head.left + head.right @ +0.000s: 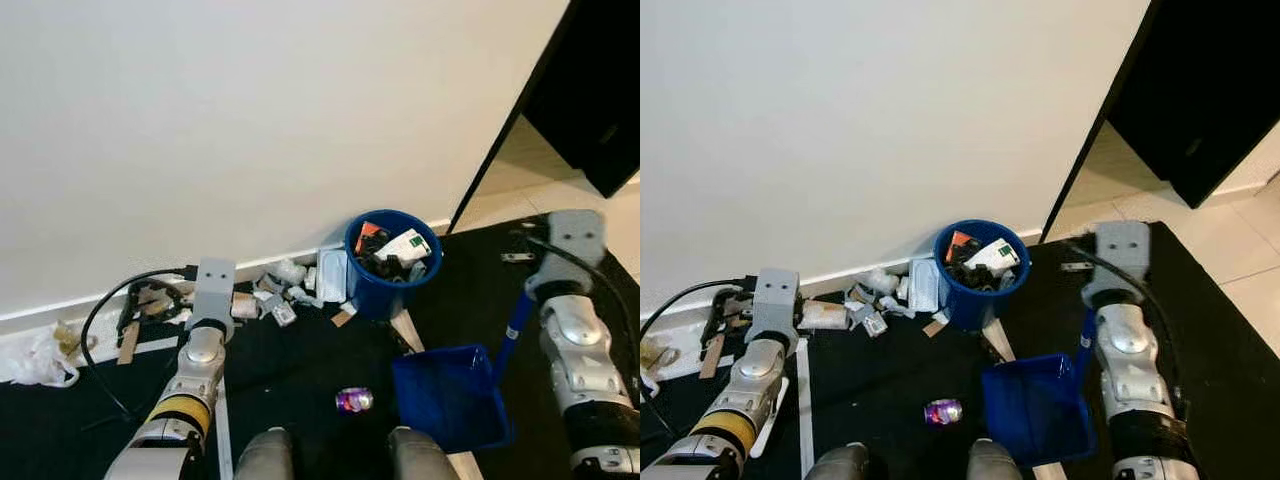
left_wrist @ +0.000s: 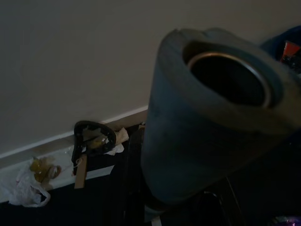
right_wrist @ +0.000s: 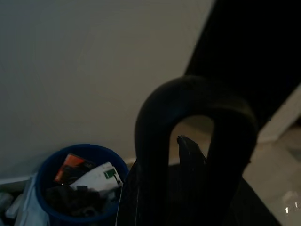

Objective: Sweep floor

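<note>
A blue dustpan (image 1: 447, 395) rests on the dark floor at the right. Its blue handle rises to my right gripper (image 1: 535, 300), which is shut on it. The handle's dark loop (image 3: 197, 132) stands close in the right wrist view. My left gripper (image 1: 212, 300) is out over the floor at the left, near the wall, shut on a grey broom handle (image 2: 211, 122) whose hollow end looms in the left wrist view. Scraps of paper and packaging (image 1: 280, 295) lie along the skirting. A small purple can (image 1: 353, 400) lies on the floor left of the dustpan.
A blue bin (image 1: 392, 262) packed with rubbish stands against the wall. A black cable (image 1: 100, 330) loops at the left beside a white plastic bag (image 1: 35, 360). An open doorway with pale tiles (image 1: 520, 190) and a dark door (image 1: 590, 90) is on the right.
</note>
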### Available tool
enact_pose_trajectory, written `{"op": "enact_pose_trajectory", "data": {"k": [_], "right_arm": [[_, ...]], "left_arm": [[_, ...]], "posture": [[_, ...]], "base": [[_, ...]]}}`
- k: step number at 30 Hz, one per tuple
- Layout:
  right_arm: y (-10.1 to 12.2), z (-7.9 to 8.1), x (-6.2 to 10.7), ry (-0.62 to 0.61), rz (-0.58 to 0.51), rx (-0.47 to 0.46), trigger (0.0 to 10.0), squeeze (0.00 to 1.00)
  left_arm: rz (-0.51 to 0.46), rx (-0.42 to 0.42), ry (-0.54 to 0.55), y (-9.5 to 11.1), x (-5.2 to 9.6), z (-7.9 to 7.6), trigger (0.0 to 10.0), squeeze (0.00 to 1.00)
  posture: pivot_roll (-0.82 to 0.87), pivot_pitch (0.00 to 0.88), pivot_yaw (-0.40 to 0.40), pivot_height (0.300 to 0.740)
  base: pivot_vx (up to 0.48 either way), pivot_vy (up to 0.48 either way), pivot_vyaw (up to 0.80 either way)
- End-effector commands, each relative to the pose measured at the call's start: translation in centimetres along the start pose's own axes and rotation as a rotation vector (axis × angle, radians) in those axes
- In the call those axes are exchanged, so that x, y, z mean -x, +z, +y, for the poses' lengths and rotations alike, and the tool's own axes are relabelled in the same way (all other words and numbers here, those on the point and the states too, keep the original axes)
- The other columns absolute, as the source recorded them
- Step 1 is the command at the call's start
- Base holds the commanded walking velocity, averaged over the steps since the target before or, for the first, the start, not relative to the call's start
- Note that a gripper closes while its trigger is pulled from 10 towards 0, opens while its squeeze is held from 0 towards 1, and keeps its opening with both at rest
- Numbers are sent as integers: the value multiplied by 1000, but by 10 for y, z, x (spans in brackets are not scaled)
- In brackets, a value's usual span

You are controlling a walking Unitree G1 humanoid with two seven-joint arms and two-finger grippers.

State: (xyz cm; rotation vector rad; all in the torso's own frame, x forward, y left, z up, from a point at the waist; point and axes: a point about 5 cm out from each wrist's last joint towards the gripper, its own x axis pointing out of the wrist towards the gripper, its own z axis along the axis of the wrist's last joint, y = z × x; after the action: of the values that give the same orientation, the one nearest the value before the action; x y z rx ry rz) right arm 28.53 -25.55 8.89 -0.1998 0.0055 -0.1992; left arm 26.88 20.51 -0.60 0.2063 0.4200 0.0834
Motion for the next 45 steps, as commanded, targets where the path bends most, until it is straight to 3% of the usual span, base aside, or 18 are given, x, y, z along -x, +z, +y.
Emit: {"op": "enact_pose_trajectory", "data": {"k": [1, 3, 4, 11, 18, 24, 34, 39, 45], "right_arm": [[-11, -14, 2, -49, 57, -7, 10000, 0], [-18, -16, 3, -65, 93, -27, 10000, 0], [-35, -21, 8, -85, 175, -66, 10000, 0], [-55, -33, 20, -132, 246, -82, 10000, 0], [-42, -46, 13, -127, 177, -39, 10000, 0], [-14, -63, 0, -101, 45, 24, 10000, 0], [-5, -71, 0, -125, -32, 45, 10000, 0], [-19, -64, 0, -165, 21, -80, 10000, 0], [-25, -57, -3, -169, 57, -141, 10000, 0]], "left_arm": [[74, 82, -42, -17, 6, -13, 10000, 0], [74, 86, -42, -17, 6, -14, 10000, 0], [76, 87, -43, -17, 7, -14, 10000, 0], [91, 98, -30, -22, 8, -9, 10000, 0], [87, 105, -9, -22, 9, -2, 10000, 0], [69, 117, 4, -17, 6, -1, 10000, 0], [63, 130, 6, -17, 7, -1, 10000, 0], [55, 158, -14, -14, 5, -5, 10000, 0], [49, 144, -34, -12, 5, -7, 10000, 0]], "posture": [[53, 31, -54, 740], [54, 31, -55, 740], [58, 31, -57, 740], [66, 33, -60, 740], [66, 35, -53, 740], [65, 36, -54, 740], [60, 38, -49, 740], [67, 40, -50, 740], [70, 37, -49, 740]], "base": [[0, 0, 0], [0, 0, 0], [0, 0, 0], [0, 0, 0], [0, 0, 0], [0, 0, 0], [0, 0, 0], [0, 0, 0], [0, 0, 0]]}}
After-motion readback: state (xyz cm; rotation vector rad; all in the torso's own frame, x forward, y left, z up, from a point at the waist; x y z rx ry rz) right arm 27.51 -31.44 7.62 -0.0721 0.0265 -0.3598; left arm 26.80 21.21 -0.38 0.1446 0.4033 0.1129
